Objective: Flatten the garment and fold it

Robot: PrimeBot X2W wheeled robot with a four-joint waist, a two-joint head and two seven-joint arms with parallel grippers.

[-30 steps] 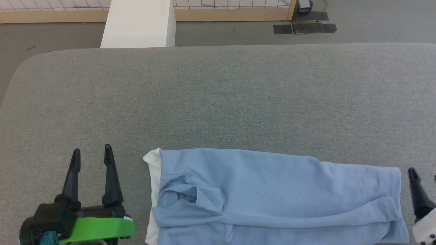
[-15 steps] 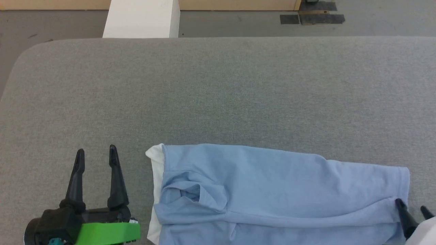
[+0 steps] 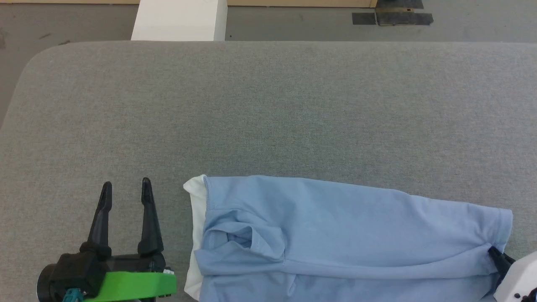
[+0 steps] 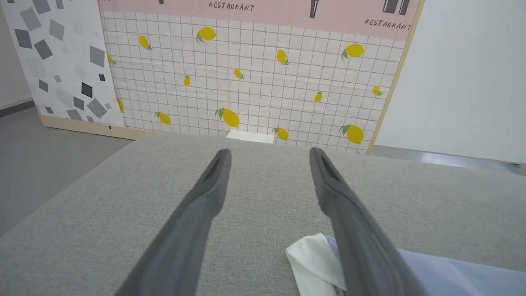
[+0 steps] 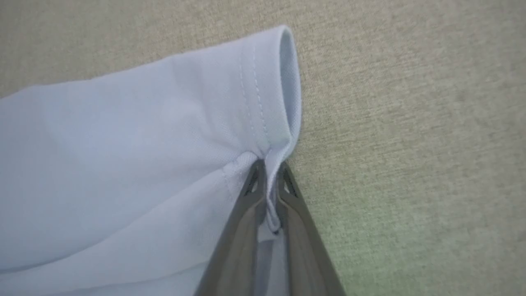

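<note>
The garment (image 3: 344,235), a light blue shirt with a white collar (image 3: 194,201) at its left end, lies folded lengthwise across the near part of the grey table (image 3: 268,117). My right gripper (image 3: 495,253) is shut on the hem at the shirt's right end; in the right wrist view the stitched hem (image 5: 263,123) is pinched between the gripper (image 5: 269,172) fingers. My left gripper (image 3: 124,191) is open over bare table, left of the collar. In the left wrist view the gripper (image 4: 269,154) holds nothing, and the white collar (image 4: 314,259) lies beside its right finger.
The grey padded table has a rounded far-left corner (image 3: 37,63) and wide free surface beyond the shirt. Past its far edge stand a white block (image 3: 180,21) and dark mats (image 3: 390,16) on the floor. A tiled lemon-print wall panel (image 4: 246,74) stands behind.
My right gripper moved in from the shirt's right side and shut on its hem, bunching the fabric there. The head camera tilted slightly, shifting the whole picture.
</note>
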